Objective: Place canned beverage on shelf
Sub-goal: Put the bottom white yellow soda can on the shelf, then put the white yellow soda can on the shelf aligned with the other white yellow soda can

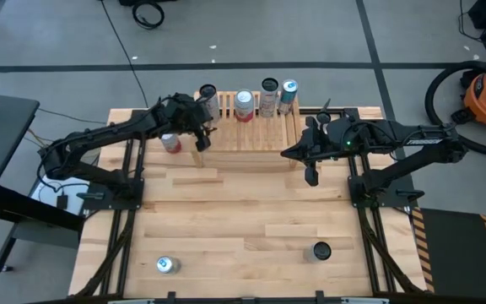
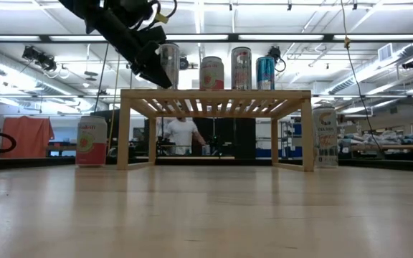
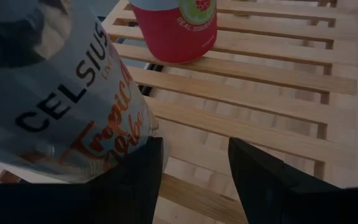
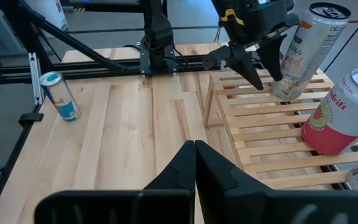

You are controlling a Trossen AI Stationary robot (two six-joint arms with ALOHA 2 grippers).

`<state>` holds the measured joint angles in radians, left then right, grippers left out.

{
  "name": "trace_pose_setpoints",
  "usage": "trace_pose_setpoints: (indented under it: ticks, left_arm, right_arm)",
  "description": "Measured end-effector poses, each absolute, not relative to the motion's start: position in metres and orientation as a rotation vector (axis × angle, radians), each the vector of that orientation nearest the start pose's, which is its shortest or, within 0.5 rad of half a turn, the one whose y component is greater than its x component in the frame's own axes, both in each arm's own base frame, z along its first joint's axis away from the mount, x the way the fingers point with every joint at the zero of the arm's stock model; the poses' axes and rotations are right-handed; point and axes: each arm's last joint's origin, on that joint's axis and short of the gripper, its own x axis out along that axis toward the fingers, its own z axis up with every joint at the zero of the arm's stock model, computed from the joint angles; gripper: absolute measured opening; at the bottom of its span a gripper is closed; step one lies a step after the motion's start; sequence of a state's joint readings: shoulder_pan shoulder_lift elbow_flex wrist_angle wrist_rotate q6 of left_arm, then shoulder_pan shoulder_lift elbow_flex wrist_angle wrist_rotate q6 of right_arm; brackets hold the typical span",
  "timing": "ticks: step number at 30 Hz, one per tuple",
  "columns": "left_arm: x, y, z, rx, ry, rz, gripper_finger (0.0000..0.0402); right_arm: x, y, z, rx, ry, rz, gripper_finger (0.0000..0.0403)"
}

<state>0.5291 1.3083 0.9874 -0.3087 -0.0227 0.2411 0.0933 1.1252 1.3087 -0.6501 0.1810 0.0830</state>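
L gripper point(image 4: 253, 59): angled down over shelf's left end, fingers spread, just beside Celsius can point(image 4: 303, 50), not pinching it.
Celsius can: on shelf point(image 1: 247, 135) top, upright.
R gripper point(image 1: 310, 173): off shelf's right end, fingers pressed together, empty.
Nearby: 3 more cans on shelf; red can point(image 1: 170, 143) on table left of shelf.

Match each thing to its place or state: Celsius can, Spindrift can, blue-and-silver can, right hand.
Things:
1 Celsius can
2 Spindrift can
3 blue-and-silver can
4 right hand

Places or states:
a shut, by the right end of the shelf
b on the table, far from the shelf
c shelf's left end, beside the open left hand
d second from left on the shelf

Pairs: 1c, 2d, 3b, 4a
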Motion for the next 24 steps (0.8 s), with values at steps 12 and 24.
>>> trace_pose_setpoints:
  ticks: [12, 24]
  left_arm:
    - [0.242, 0.142, 0.282, 0.061, 0.669, 0.447, 0.0192]
    - [0.242, 0.093, 0.309, 0.084, 0.543, 0.289, 0.0192]
  right_arm:
    - [0.222, 0.016, 0.403, 0.019, 0.452, -0.105, 0.0010]
    - [0.222, 0.016, 0.403, 0.055, 0.450, -0.113, 0.0010]
